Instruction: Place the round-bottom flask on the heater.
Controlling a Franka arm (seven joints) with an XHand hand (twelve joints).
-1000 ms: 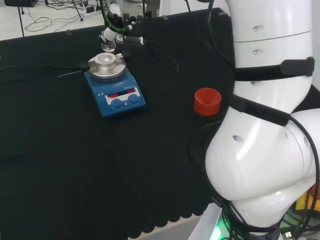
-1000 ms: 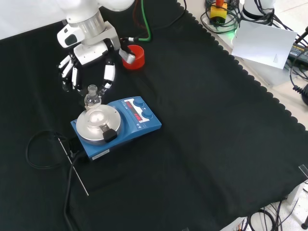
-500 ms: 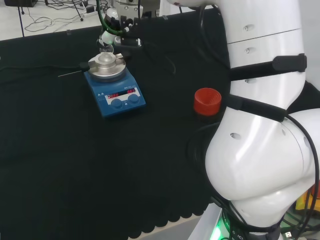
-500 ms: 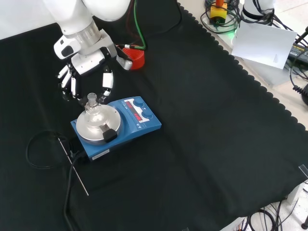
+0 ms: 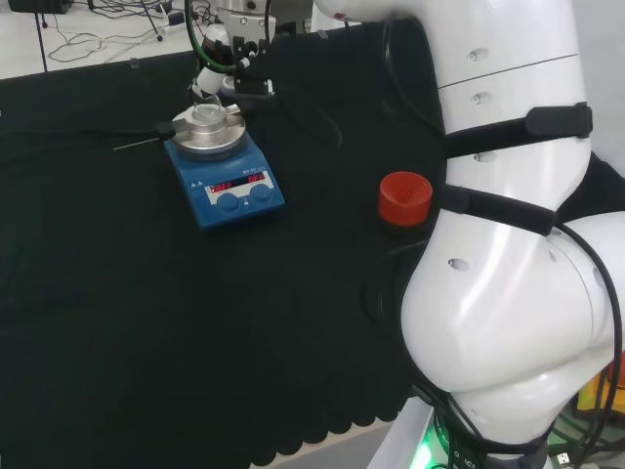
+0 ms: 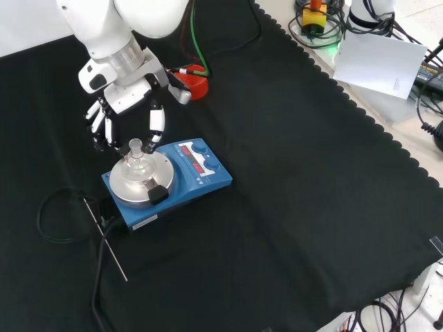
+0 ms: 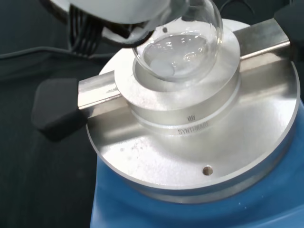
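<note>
Round-bottom flask [image 6: 136,160] upright, neck pinched by curled fingers of hand [image 6: 128,104] directly above, bulb settling into heater [image 6: 166,182] block's well.

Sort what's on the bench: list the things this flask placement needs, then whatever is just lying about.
Part of the job:
- round-bottom flask, sitting in the heater's metal block
- heater, blue with a silver top plate
- hand, fingers round the flask's neck

Just lying about:
- red ribbed stand
- thin metal rod beside the heater
- black cable
</note>
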